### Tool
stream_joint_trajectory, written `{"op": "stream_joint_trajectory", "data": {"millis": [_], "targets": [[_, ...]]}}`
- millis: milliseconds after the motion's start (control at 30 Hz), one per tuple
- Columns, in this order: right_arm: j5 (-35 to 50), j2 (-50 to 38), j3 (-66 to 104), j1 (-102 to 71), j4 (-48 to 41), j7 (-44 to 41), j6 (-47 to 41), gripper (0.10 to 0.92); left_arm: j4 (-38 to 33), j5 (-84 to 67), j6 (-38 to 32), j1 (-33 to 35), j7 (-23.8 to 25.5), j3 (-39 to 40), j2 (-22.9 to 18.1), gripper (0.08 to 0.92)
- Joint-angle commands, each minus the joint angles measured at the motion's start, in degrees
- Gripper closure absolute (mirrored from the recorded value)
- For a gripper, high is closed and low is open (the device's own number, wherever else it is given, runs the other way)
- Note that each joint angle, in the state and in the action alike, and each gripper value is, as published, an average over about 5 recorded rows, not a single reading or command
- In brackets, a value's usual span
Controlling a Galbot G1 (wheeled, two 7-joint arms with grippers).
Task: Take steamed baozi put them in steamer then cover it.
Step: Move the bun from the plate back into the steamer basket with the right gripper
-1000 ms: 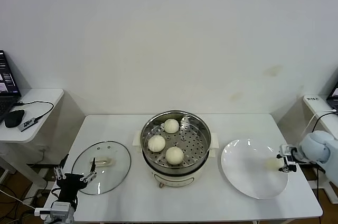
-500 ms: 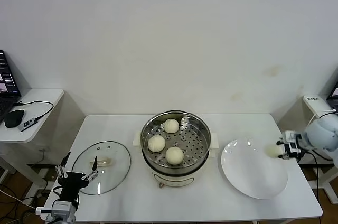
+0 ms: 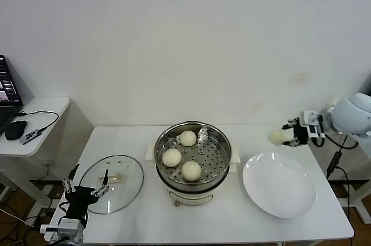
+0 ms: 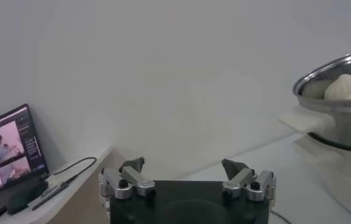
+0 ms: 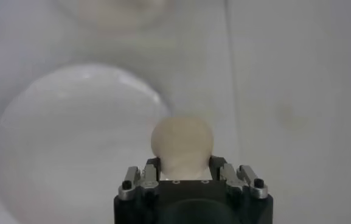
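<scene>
The steel steamer (image 3: 219, 167) stands mid-table with three cream-white baozi (image 3: 188, 138) (image 3: 171, 157) (image 3: 192, 170) on its perforated tray. A fourth baozi (image 3: 279, 137) (image 5: 182, 144) is held in the air above the far edge of the white plate (image 3: 279, 191), with my right gripper (image 3: 290, 136) (image 5: 182, 165) shut on it. The glass cover (image 3: 124, 185) lies flat on the table left of the steamer. My left gripper (image 3: 85, 191) (image 4: 184, 171) hovers open near the cover's front edge, holding nothing. The steamer's rim (image 4: 336, 70) shows in the left wrist view.
A side table (image 3: 35, 127) with a laptop (image 3: 7, 92) and a mouse stands at far left. Another small table (image 3: 349, 112) stands at far right. The white plate (image 5: 59, 152) carries nothing.
My right gripper has lifted the baozi off the plate and carried it up and left toward the steamer. The left arm has barely moved.
</scene>
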Motion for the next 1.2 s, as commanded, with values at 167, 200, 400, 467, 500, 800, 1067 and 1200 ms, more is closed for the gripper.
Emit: {"op": "stream_joint_trajectory", "data": {"millis": [167,200,400,467,500,800,1067,1200], "targets": [[19.1,18.0,-22.2,23.5,4.3,6.4,-10.6,0.509,0.7,0.0,-0.1,0.0,0.0,-0.1,-0.5,0.177],[20.0,19.2,-22.5,23.1,4.3,7.0,-11.3,0.510,0.8,0.0,-0.1,0.0,0.0,-0.1,-0.6,0.177],[21.8,25.5,-23.7,19.1,2.8,11.0,-14.8,0.508,1.0,0.0,-0.1,-0.1,-0.1,-0.4,-1.2,0.177],[21.2,26.7,-23.7,17.4,1.8,12.1,-15.6,0.508,1.0,-0.1,-0.1,0.0,-0.1,-0.7,-1.3,0.177],[20.7,27.3,-23.7,16.5,1.3,12.5,-16.0,0.508,1.0,-0.1,-0.1,0.0,-0.1,-0.9,-1.3,0.177],[13.3,30.0,-23.4,9.7,-3.4,14.5,-17.7,0.515,1.4,-0.6,-0.3,0.2,-0.2,-1.9,-1.2,0.177],[8.9,30.8,-23.7,8.0,-5.5,15.0,-17.6,0.512,2.3,-0.7,-0.4,-0.3,-0.2,-1.7,-1.3,0.177],[8.1,31.1,-23.8,7.3,-5.9,15.2,-17.6,0.511,2.6,-0.8,-0.5,-0.5,-0.2,-1.6,-1.3,0.177]]}}
